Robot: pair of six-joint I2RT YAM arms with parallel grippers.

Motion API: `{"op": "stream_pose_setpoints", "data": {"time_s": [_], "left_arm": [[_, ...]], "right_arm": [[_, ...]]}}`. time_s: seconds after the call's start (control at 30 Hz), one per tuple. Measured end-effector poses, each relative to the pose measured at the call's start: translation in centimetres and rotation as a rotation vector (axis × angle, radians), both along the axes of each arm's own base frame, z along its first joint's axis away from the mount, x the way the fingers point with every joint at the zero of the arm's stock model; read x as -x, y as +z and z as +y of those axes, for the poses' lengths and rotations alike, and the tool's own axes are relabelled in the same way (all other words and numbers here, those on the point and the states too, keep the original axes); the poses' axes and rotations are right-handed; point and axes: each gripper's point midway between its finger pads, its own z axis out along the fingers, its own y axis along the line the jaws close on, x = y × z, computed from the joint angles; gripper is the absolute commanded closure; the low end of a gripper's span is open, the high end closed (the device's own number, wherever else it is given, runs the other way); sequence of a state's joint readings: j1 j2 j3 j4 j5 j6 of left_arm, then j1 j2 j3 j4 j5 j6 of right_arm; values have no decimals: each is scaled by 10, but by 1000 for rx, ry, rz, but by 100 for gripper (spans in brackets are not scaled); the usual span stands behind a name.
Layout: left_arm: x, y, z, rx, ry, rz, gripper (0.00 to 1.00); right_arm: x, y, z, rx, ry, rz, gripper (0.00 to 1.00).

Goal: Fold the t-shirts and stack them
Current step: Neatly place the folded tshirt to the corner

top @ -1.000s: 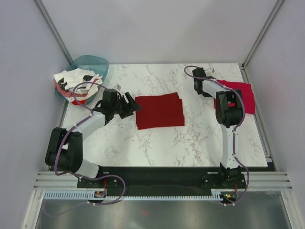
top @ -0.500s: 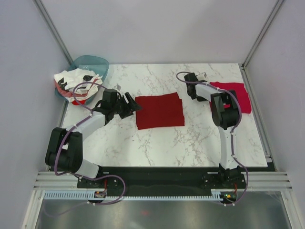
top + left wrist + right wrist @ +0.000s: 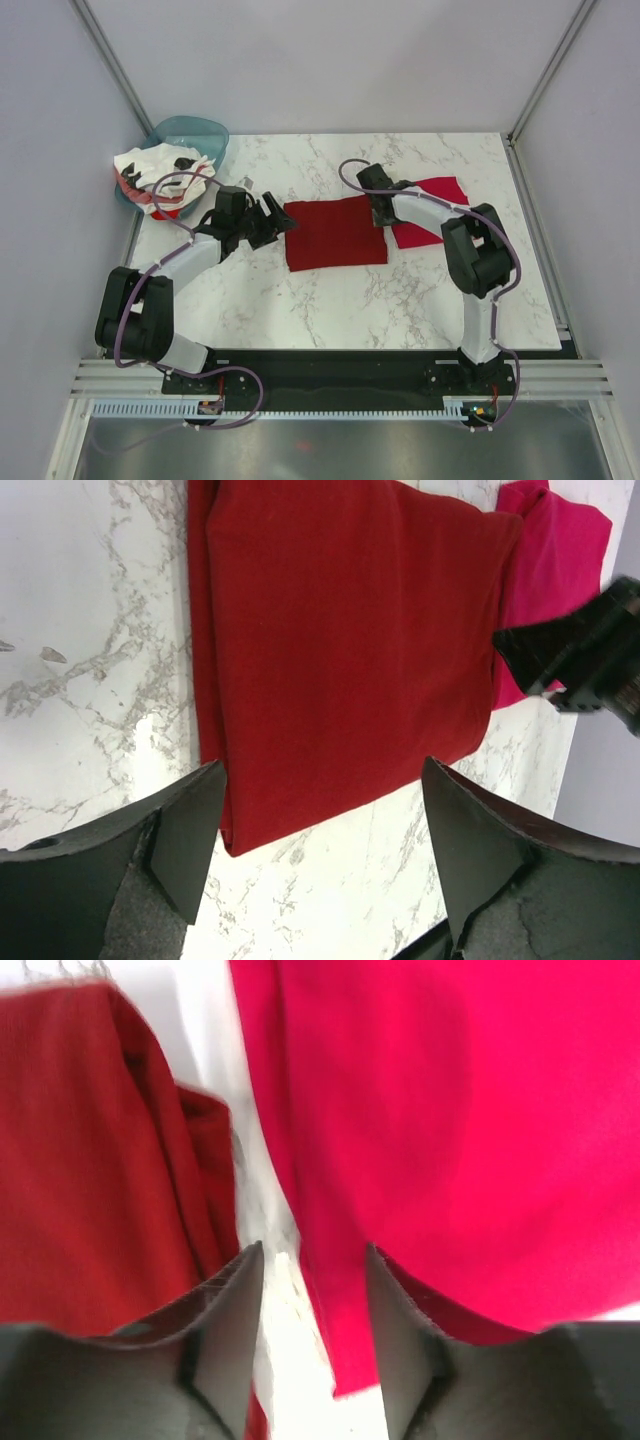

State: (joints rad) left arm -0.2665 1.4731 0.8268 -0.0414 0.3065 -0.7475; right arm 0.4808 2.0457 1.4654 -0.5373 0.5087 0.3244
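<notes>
Keeping left gripper (image 3: 280, 222) spread wide, empty, unmoved at the dark red shirt (image 3: 335, 232)'s left edge, mid-table. Holding right gripper (image 3: 381, 212) half parted astride the hem of the pink shirt (image 3: 443, 190), dragged in from the right edge of the table (image 3: 330, 300) to just beside the red.

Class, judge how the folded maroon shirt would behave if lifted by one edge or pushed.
Probably floppy: the maroon shirt lies in soft, flat layers, so lifting one edge would likely unfold it. Pushed, it may bunch rather than slide whole.
</notes>
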Motion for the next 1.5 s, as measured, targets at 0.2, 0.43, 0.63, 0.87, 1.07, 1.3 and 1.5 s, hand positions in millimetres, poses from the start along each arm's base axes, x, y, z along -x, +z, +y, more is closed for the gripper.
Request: {"op": "stream_pose_setpoints", "data": {"time_s": [0.2, 0.43, 0.63, 0.87, 1.07, 1.3, 1.5], "left_arm": [[-4, 0, 2, -9, 11, -28, 0], [-9, 2, 2, -10, 7, -67, 1], [-23, -19, 5, -49, 34, -36, 3], [-50, -48, 6, -92, 76, 22, 4], [-71, -54, 5, -109, 99, 19, 1], [-95, -59, -4, -90, 104, 21, 4], [-100, -59, -7, -70, 107, 22, 5]], "right_arm": [[14, 45, -3, -133, -24, -153, 32], [-5, 67, 29, -365, 7, -274, 24], [-25, 49, 58, -539, 57, -245, 19], [-42, 5, 55, -584, 23, -172, 19], [-47, -2, 59, -590, 29, -165, 17], [-61, -2, 65, -601, 43, -186, 18], [-77, -2, 70, -622, 53, -201, 17]]}}
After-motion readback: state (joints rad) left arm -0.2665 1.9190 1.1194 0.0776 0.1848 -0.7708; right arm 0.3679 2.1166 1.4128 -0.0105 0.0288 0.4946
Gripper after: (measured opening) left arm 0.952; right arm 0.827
